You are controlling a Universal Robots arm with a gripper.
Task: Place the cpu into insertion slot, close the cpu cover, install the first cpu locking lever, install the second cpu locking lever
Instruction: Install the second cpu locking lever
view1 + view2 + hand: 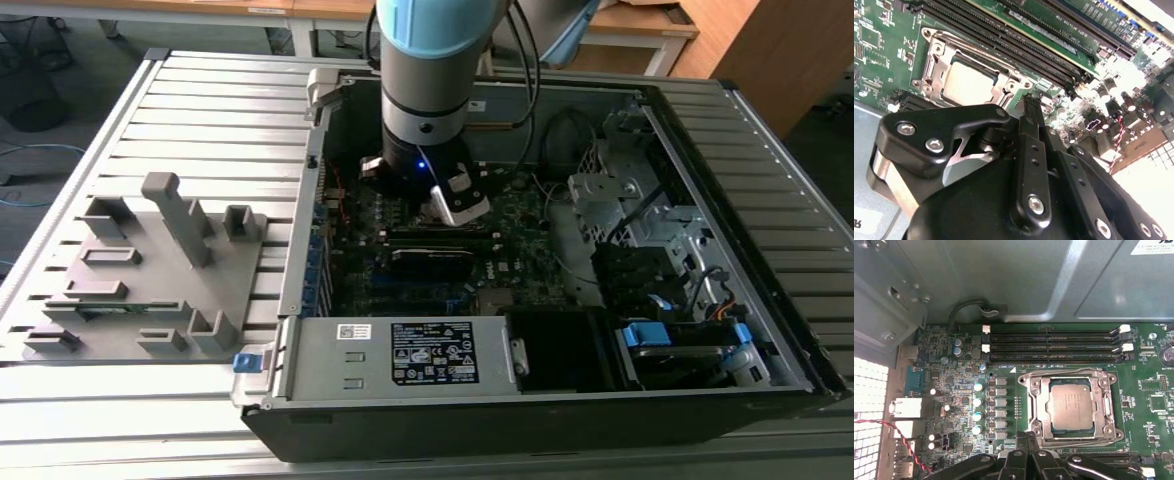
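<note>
In the first wrist view, the cpu (1071, 404) already lies in the insertion slot (1030, 405) with the cpu cover (1102, 406) closed around it, so the gripper (1026, 439), fingers pressed together just beside the socket, should press a locking lever squarely.

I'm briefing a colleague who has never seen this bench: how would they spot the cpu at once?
Look inside the open computer case, on the green motherboard. Beside the long black memory slots lies a silvery cpu cover. The cpu is the flat, silvery-grey square in its window, unlike the narrow black slots.
</note>
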